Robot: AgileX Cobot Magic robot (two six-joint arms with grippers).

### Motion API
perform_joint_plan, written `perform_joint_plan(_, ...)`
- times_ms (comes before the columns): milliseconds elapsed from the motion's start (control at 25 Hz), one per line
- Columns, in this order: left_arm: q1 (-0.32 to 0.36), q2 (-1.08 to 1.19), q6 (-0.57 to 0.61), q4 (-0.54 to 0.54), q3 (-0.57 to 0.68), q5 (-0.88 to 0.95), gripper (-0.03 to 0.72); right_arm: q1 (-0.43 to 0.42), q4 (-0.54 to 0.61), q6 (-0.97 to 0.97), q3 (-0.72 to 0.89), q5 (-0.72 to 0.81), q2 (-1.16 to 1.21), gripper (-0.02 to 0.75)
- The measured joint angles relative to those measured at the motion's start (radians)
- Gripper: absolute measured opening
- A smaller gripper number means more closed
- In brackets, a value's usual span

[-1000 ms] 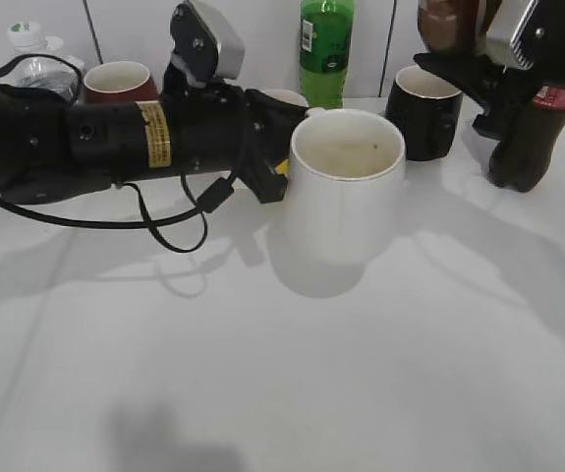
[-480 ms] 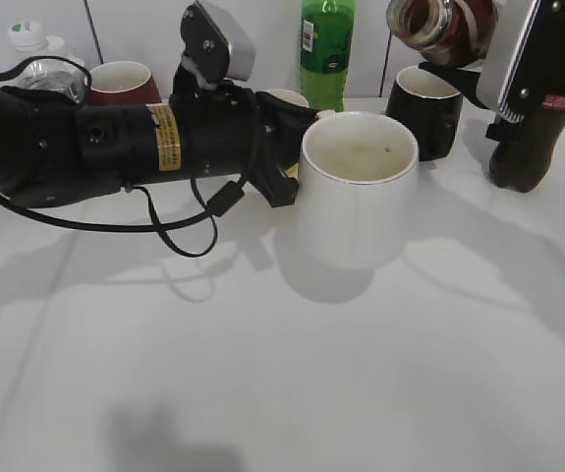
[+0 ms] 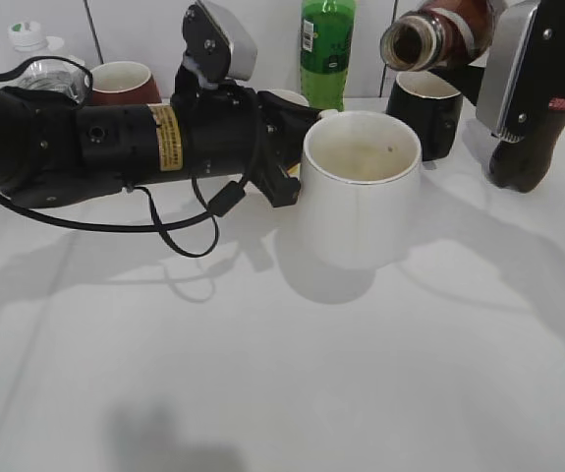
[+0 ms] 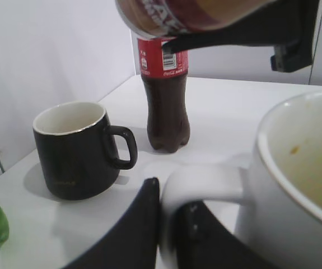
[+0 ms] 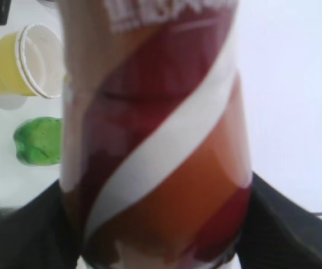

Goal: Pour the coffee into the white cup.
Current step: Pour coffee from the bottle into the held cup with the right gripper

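Observation:
The white cup (image 3: 361, 187) is held up off the table, its inside pale and stained. My left gripper (image 3: 284, 157) is shut on its handle (image 4: 205, 188); the fingers show in the left wrist view (image 4: 166, 224). My right gripper (image 3: 503, 59) is shut on the coffee bottle (image 3: 434, 34), which is uncapped and tilted nearly level, mouth facing left, above and right of the cup's rim. No liquid is seen falling. The bottle's orange-brown and white label fills the right wrist view (image 5: 155, 140), with the jaws (image 5: 155, 235) dark at either side.
A black mug (image 3: 424, 108) and a cola bottle (image 3: 528, 138) stand behind right of the cup. A green soda bottle (image 3: 326, 49), a red-brown mug (image 3: 120, 81), a clear bottle (image 3: 36, 59) and a yellow paper cup (image 5: 21, 67) stand along the back.
The right gripper has tipped the coffee bottle further and carried its mouth left toward the cup. The left gripper shifted the cup slightly right, then held still.

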Motion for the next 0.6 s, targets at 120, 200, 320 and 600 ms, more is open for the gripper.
perform_joint_plan(120, 0.000, 0.000, 0.000, 0.000, 0.000, -0.006, 0.046, 0.000, 0.000, -0.030, 0.000, -0.002, 0.000, 0.538)
perform_joint_plan(200, 0.000, 0.000, 0.000, 0.000, 0.000, -0.007, 0.046, 0.000, 0.000, -0.055, 0.000, -0.002, 0.000, 0.538)
perform_joint_plan(320, 0.000, 0.000, 0.000, 0.000, -0.001, -0.009, 0.046, 0.000, 0.000, -0.100, 0.000, -0.002, 0.000, 0.538)
perform_joint_plan(600, 0.000, 0.000, 0.000, 0.001, -0.001, -0.026, 0.046, 0.000, 0.000, -0.122, 0.000, -0.002, 0.000, 0.538)
